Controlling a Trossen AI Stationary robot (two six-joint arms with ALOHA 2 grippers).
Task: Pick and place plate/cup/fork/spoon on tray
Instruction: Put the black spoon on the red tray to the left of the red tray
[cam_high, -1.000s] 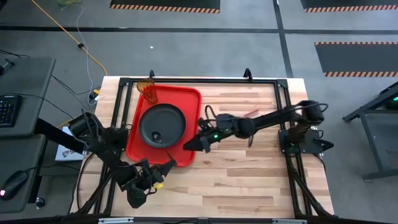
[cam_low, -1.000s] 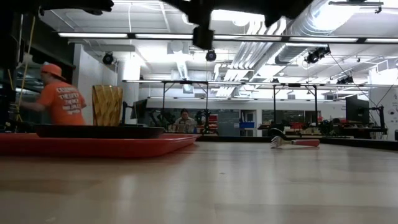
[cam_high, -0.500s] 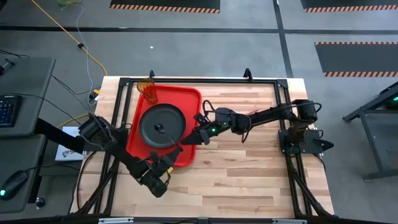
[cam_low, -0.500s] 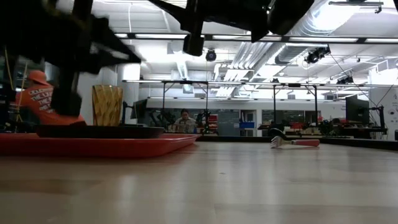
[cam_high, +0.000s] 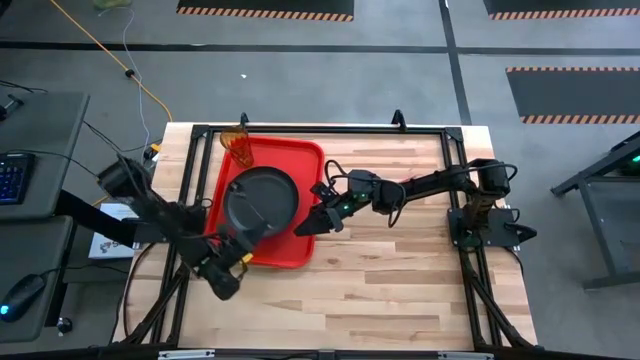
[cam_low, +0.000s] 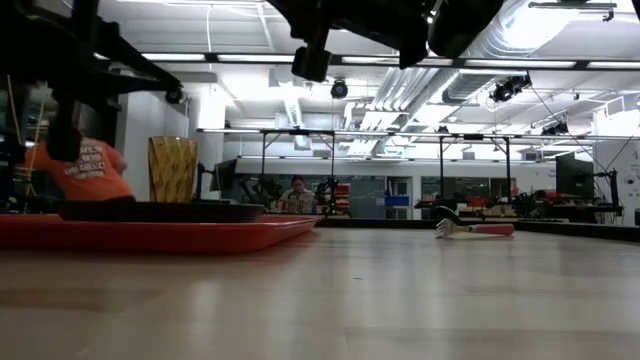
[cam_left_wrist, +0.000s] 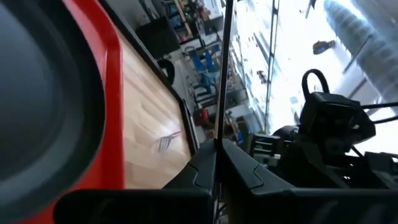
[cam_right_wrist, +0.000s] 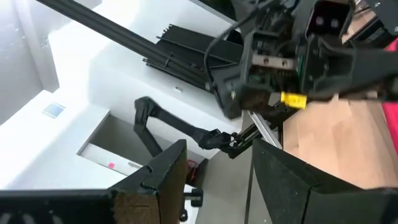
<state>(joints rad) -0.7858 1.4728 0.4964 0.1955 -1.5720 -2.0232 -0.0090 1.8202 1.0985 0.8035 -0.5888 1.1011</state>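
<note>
The red tray lies on the table's left half, with the dark plate on it. The amber cup stands upright at the tray's far left corner. The fork lies flat on the bare table to the right of the tray. My left gripper is at the tray's near edge, shut on the thin dark spoon, which reaches out over the plate. My right gripper hangs open and empty above the tray's right edge. My left gripper pinches the spoon's thin handle between its two fingertips. The handle runs straight on from the fingers, slanting from the table's near side over the plate. The bowl end is out of the left wrist view, so I cannot tell whether it touches the plate.
A black frame runs along the table's edges. Bare wood lies to the right of and in front of the tray. In the low view a person in an orange shirt and a seated person are in the room behind.
My left gripper has swung with the spoon from the table's near edge toward the far and left edges. It now stands at the tray's near edge, and the spoon reaches farther over the plate. My right gripper has stayed in nearly the same place.
</note>
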